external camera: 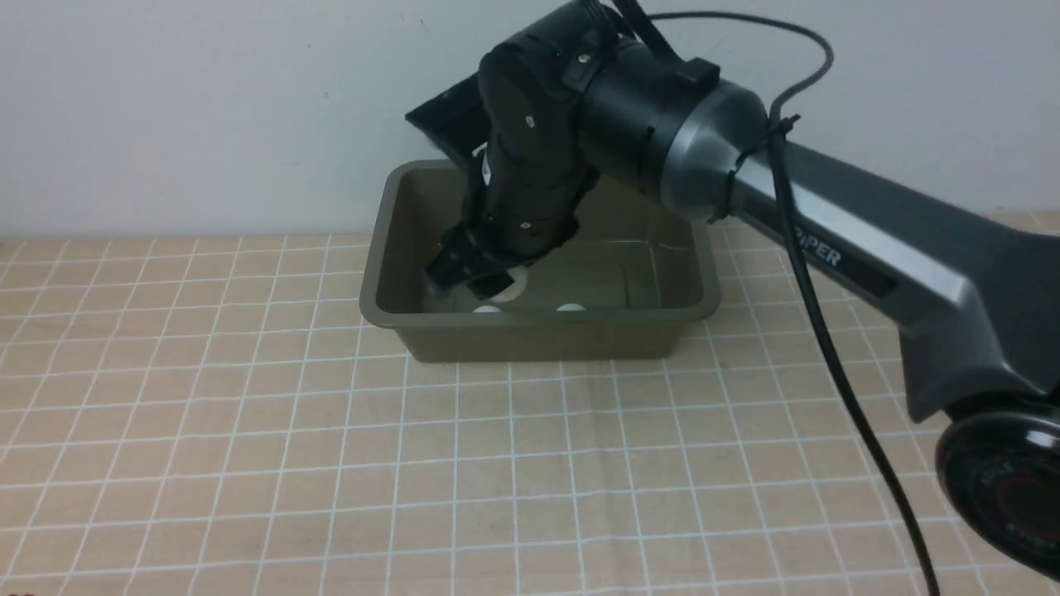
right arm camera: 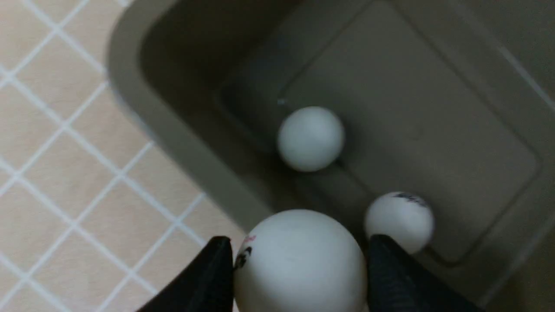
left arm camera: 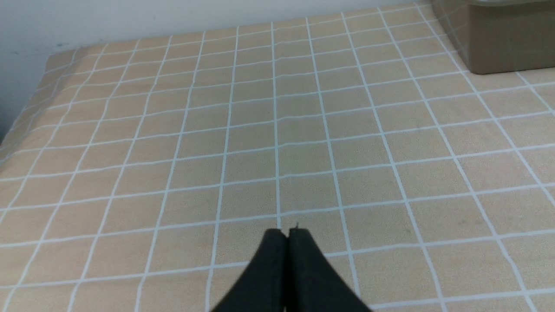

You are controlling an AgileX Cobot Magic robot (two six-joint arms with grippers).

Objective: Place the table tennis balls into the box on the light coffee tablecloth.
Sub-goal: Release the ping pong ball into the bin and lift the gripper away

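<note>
My right gripper [external camera: 468, 280] hangs above the box [external camera: 530, 324], over its near-left part. It sits at the end of my right arm [external camera: 869, 248], which reaches in from the right. A ball [external camera: 515, 280] shows white between the fingers. From this front view I cannot tell how firmly it is gripped. Two loose balls [external camera: 487, 310] [external camera: 570, 308] lie on the box floor against the near side, with only their tops showing over the rim. One is just below the gripper and the other is to its right. The box stands on the cloth [external camera: 248, 430] at the far middle, close to the wall [external camera: 207, 108].

In the left wrist view, my left gripper [left arm camera: 286, 236] is closed. Its two fingertips press together with nothing between them, over the cloth [left arm camera: 173, 130]. A corner of the box [left arm camera: 498, 43] shows, well apart from the gripper.

In the right wrist view, my right gripper [right arm camera: 299, 242] stands partly open, just as wide as the ball [right arm camera: 299, 264]. Both fingers [right arm camera: 208, 277] touch its sides, so the ball is held. A small dark mark sits on the ball beside one finger. The held ball hangs over the edge of the box [right arm camera: 182, 143]. Past it the two loose balls [right arm camera: 310, 138] [right arm camera: 399, 221] rest on the box floor, apart from one another, and one has dark print on top. The cloth [right arm camera: 65, 151] runs alongside the box.
</note>
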